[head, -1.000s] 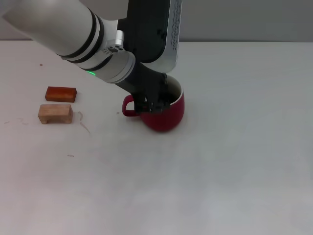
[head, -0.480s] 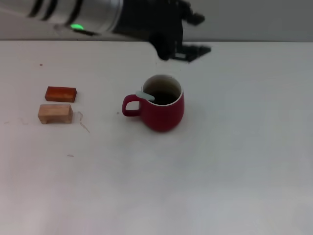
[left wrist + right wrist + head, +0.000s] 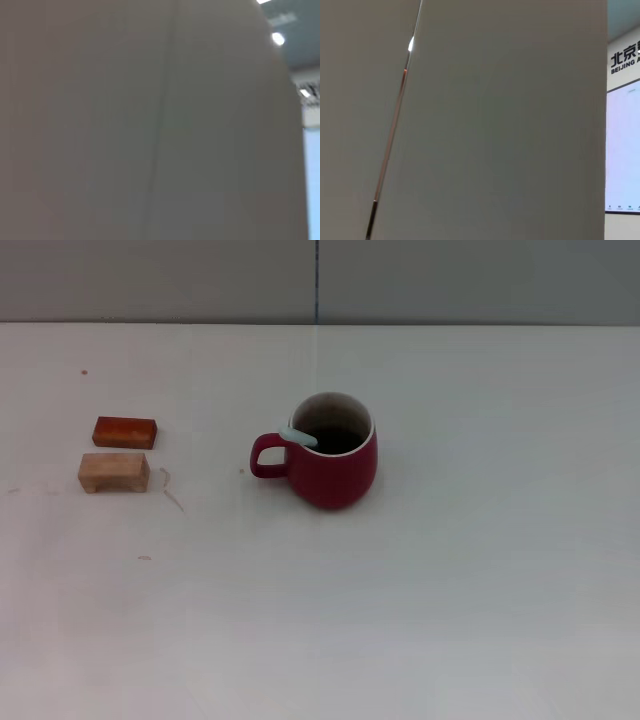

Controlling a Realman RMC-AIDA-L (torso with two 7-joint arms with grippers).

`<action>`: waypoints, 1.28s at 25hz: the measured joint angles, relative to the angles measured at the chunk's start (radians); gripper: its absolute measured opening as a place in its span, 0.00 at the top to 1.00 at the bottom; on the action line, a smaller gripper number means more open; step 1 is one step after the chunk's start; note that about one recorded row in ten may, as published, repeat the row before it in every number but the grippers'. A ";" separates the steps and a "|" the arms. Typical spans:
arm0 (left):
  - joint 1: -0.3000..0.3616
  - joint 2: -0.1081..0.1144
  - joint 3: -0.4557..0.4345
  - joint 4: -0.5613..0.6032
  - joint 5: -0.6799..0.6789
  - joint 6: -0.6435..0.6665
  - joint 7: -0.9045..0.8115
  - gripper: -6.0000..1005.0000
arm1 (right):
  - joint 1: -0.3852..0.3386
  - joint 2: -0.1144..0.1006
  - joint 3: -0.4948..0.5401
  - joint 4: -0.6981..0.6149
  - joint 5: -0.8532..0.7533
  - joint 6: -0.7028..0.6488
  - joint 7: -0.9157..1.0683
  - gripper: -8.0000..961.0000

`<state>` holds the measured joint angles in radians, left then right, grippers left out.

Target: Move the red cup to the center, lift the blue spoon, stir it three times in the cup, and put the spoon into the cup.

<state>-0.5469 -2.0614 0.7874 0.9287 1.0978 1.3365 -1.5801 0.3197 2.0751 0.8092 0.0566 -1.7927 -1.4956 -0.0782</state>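
The red cup (image 3: 332,462) stands upright near the middle of the white table in the head view, its handle pointing toward the robot's left. The blue spoon (image 3: 297,436) rests inside the cup; only its pale blue handle end shows, leaning on the rim above the handle side. Neither gripper nor arm is in the head view. Both wrist views show mostly grey wall panels, with no fingers and no task object.
A reddish-brown block (image 3: 125,431) and a pale wooden block (image 3: 113,471) lie one behind the other at the table's left. The white table (image 3: 470,570) runs back to a grey wall (image 3: 450,280).
The left arm, which was over the cup one second ago, rose and drew back out of the head view. The spoon stays in the cup.
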 joint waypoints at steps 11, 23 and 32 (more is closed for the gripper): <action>0.058 0.001 -0.342 -0.455 -0.192 -0.077 0.354 0.40 | 0.000 -0.003 0.050 -0.013 0.001 -0.010 0.000 0.29; 0.072 -0.007 -0.427 -0.736 -0.217 -0.117 0.979 0.40 | 0.021 -0.020 0.064 -0.040 0.001 -0.070 0.006 0.29; 0.072 -0.010 -0.438 -0.882 -0.219 0.032 1.384 0.40 | 0.023 -0.020 0.084 -0.049 0.001 -0.091 0.008 0.29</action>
